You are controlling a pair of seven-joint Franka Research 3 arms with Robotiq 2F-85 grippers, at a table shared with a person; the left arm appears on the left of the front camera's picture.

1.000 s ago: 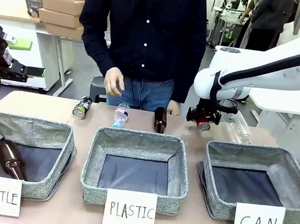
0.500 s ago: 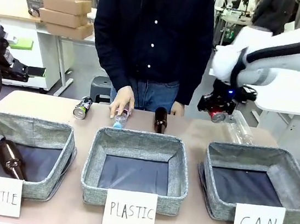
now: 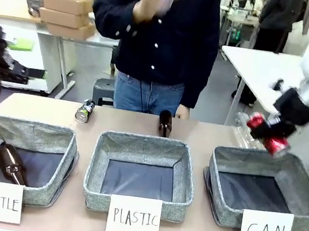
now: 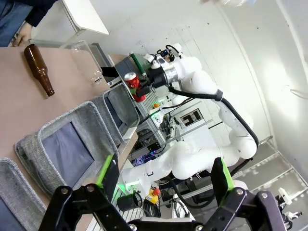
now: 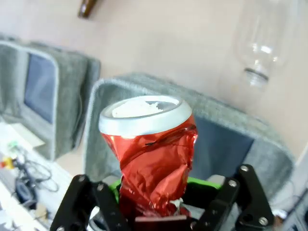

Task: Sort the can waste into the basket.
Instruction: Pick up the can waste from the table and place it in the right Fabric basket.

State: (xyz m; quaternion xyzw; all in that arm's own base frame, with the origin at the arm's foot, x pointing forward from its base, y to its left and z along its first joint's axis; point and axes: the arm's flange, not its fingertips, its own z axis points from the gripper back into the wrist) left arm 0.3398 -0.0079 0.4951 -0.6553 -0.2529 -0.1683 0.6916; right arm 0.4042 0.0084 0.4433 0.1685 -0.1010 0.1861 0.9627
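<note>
Right wrist view: red can crumpled; front view: near basket.

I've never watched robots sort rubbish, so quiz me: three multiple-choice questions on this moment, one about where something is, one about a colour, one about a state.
1. Where is the red can?
A) on the table
B) in the right gripper, over the CAN basket
C) inside the PLASTIC basket

2. What colour is the bottle lying in the BOTTLE basket?
A) clear
B) green
C) brown

3. The left gripper is:
A) open and empty
B) shut on a can
C) shut on a bottle

Answers: B, its fingers clamp the crushed can; C, the glass is dark brown; A, its fingers stand apart with nothing between.
</note>
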